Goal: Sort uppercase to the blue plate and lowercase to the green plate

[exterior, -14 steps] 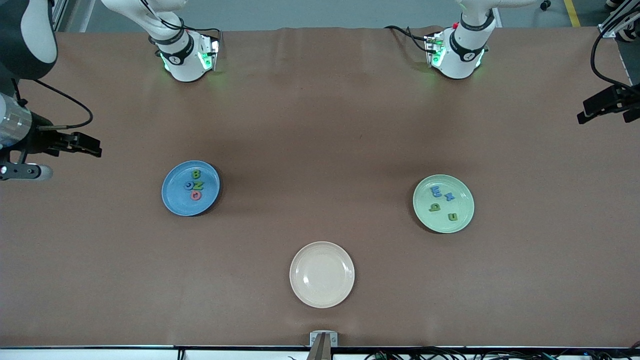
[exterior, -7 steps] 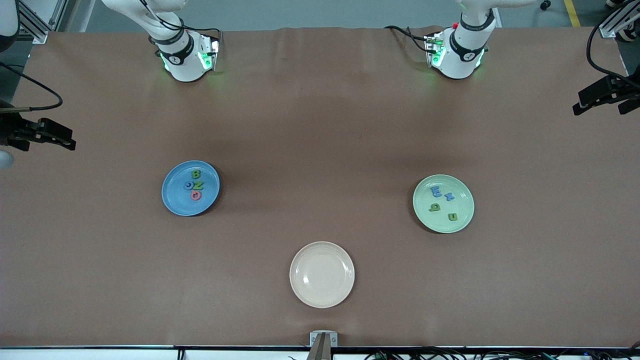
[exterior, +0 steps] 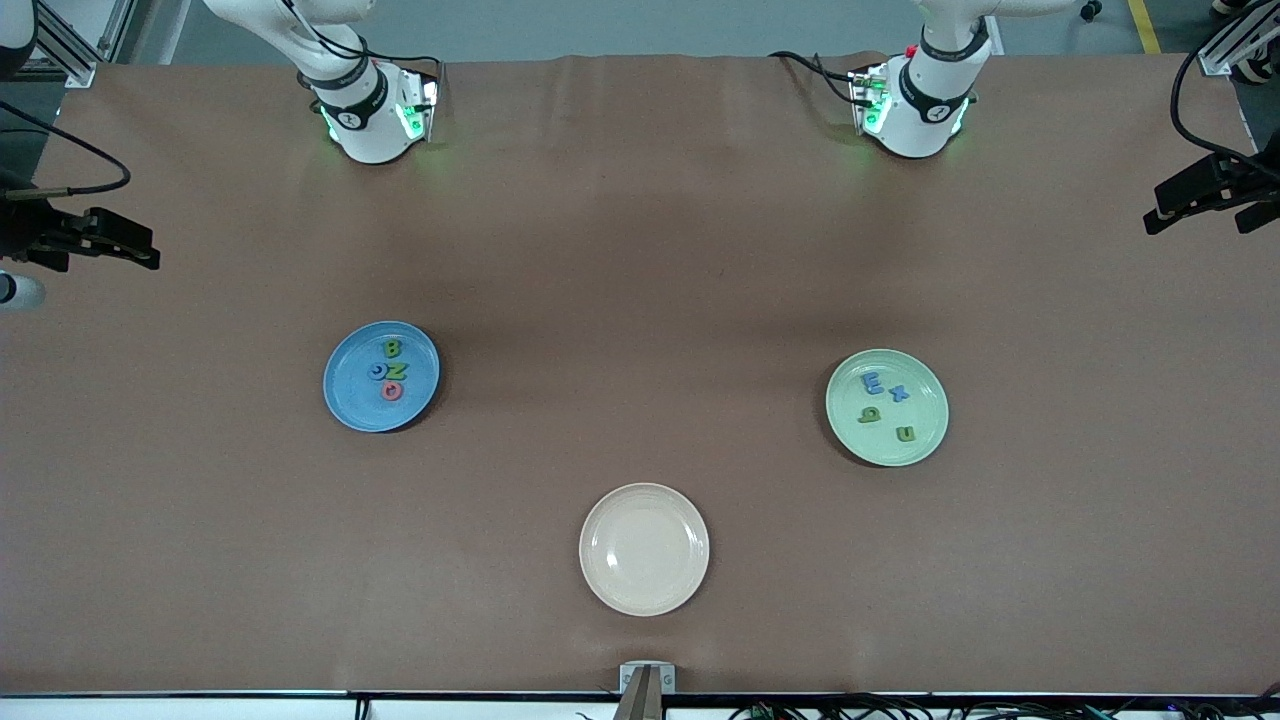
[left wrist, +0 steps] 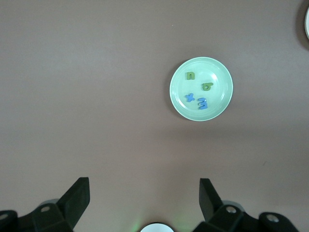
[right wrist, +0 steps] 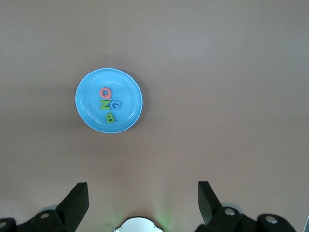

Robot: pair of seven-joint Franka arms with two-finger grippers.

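STEP: sorting looks complete | four foam uppercase letters (exterior: pixel 389 368) on round blue plate (exterior: pixel 345 400), centre-left of front view | four foam lowercase letters (exterior: pixel 884 405) on round mint-green plate (exterior: pixel 925 440), centre-right | round cream plate (exterior: pixel 644 590) lower centre, bare | left gripper (left wrist: pixel 144 202) jaws open, high over green plate's end | right gripper (right wrist: pixel 142 201) jaws open, high over blue plate's end | NEXT: none judged necessary; both arms wait.

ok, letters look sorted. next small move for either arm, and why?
Probably none beyond holding both arms parked. The four capitals lie on the blue plate, the four small letters on the green plate, and the cream plate holds nothing. Left hand and right hand are open, high over the table's ends.
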